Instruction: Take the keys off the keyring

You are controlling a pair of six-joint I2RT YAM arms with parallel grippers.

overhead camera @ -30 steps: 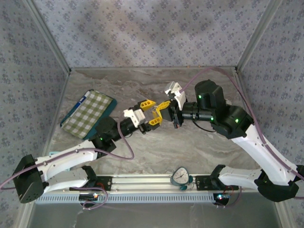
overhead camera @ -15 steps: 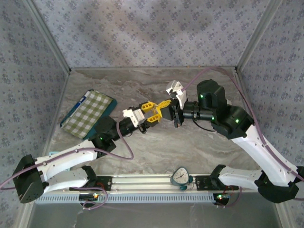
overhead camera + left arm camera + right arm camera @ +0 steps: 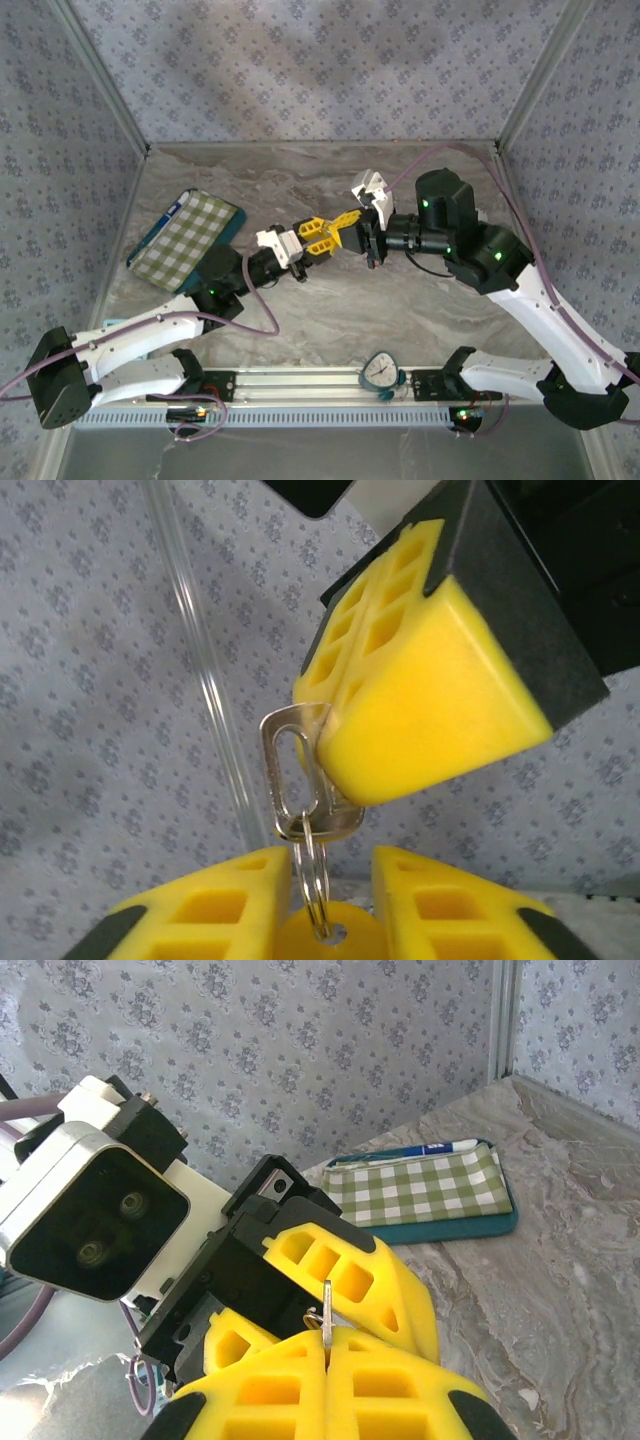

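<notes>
Yellow pads of both tools are meeting in mid-air above the marble worktop (image 3: 400, 310) in the top view: the left tool (image 3: 318, 236) is reaching from the left, the right tool (image 3: 347, 219) from the right, tip to tip. A checked pouch (image 3: 185, 238) is lying well apart on the left.

From the left wrist, the right tool (image 3: 345, 750) is pressing its pads together on a silver key (image 3: 290, 770), whose slotted head is sticking out. A wire ring (image 3: 316, 875) is hanging from the key down to an orange disc (image 3: 325, 942), sitting between the left tool's (image 3: 330, 860) fingers. Whether they are clamping the disc I cannot tell.

From the right wrist, the right tool (image 3: 327, 1345) is pinching the key (image 3: 327, 1305), a thin metal edge poking up from the seam. The left tool (image 3: 300, 1310) is sitting just behind, the pouch (image 3: 430, 1190) beyond.
</notes>
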